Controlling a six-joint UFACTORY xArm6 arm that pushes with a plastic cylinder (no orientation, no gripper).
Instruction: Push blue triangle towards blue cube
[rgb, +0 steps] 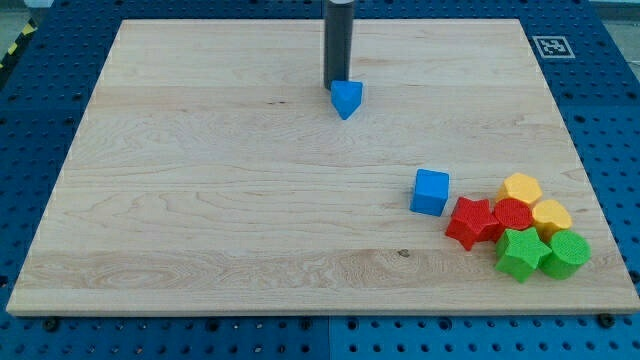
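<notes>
The blue triangle (347, 99) lies on the wooden board (200, 200) near the view's top, a little right of centre. My tip (335, 87) stands right against the triangle's upper left side, touching it or nearly so. The blue cube (431, 192) sits lower and to the right, well apart from the triangle.
A cluster of blocks lies right of the blue cube near the board's lower right corner: a red star (471, 222), a red block (512, 215), two yellow blocks (521, 188) (551, 215), a green star (520, 254) and a green block (566, 253). The red star sits close to the cube.
</notes>
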